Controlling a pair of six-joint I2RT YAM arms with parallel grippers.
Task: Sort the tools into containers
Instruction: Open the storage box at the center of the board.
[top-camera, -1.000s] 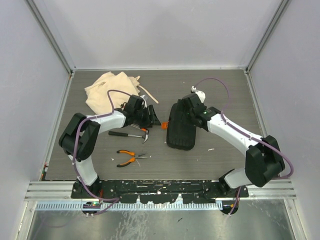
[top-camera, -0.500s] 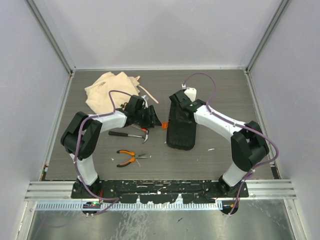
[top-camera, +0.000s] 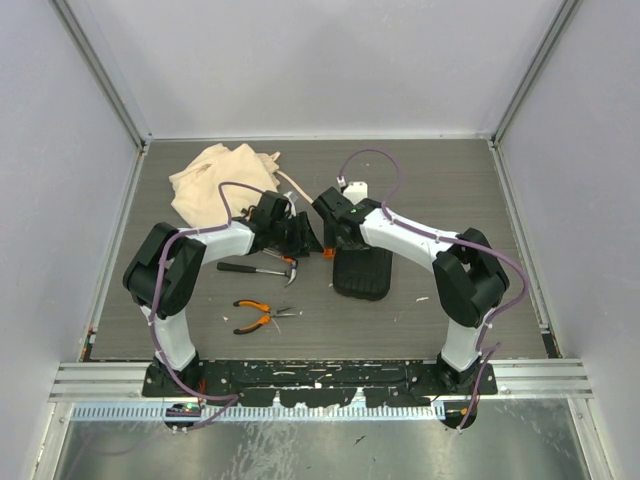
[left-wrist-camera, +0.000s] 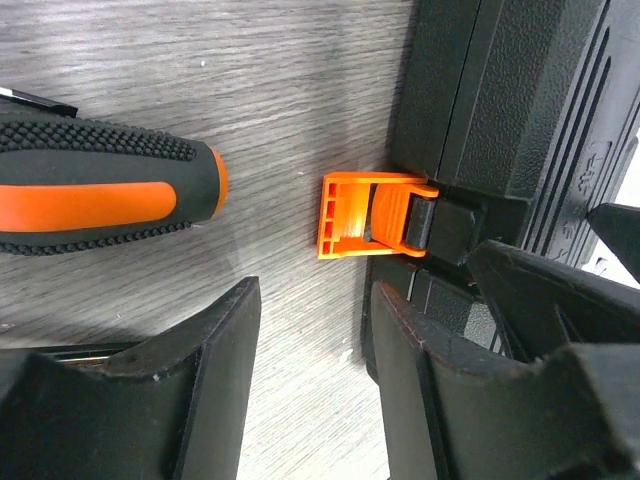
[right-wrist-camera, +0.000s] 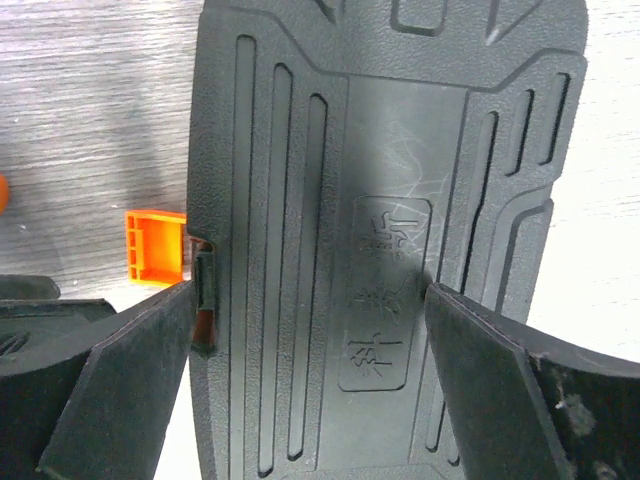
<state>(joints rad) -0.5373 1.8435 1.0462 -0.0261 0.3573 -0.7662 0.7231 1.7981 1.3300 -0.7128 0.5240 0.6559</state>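
Note:
The black tool case (top-camera: 362, 268) lies shut mid-table, its orange latch (top-camera: 327, 253) flipped out on its left side. My left gripper (top-camera: 307, 240) is open and low beside the latch (left-wrist-camera: 365, 213), one finger (left-wrist-camera: 430, 400) at the case's edge (left-wrist-camera: 510, 120). An orange-and-black screwdriver handle (left-wrist-camera: 100, 195) lies just left of it. My right gripper (top-camera: 338, 232) is open wide above the case lid (right-wrist-camera: 370, 230), close to the latch (right-wrist-camera: 157, 245). The hammer (top-camera: 262, 268) and pliers (top-camera: 262, 314) lie on the table. The beige bag (top-camera: 222, 180) sits at the back left.
The two grippers are nearly touching over the case's left far end. Grey walls and metal rails enclose the table (top-camera: 450, 190). The right arm's purple cable (top-camera: 375, 160) loops above the case's far end.
My right arm has swung left, turning its gripper while the fingers stayed over the case's far left end beside the left gripper. The left arm has hardly moved.

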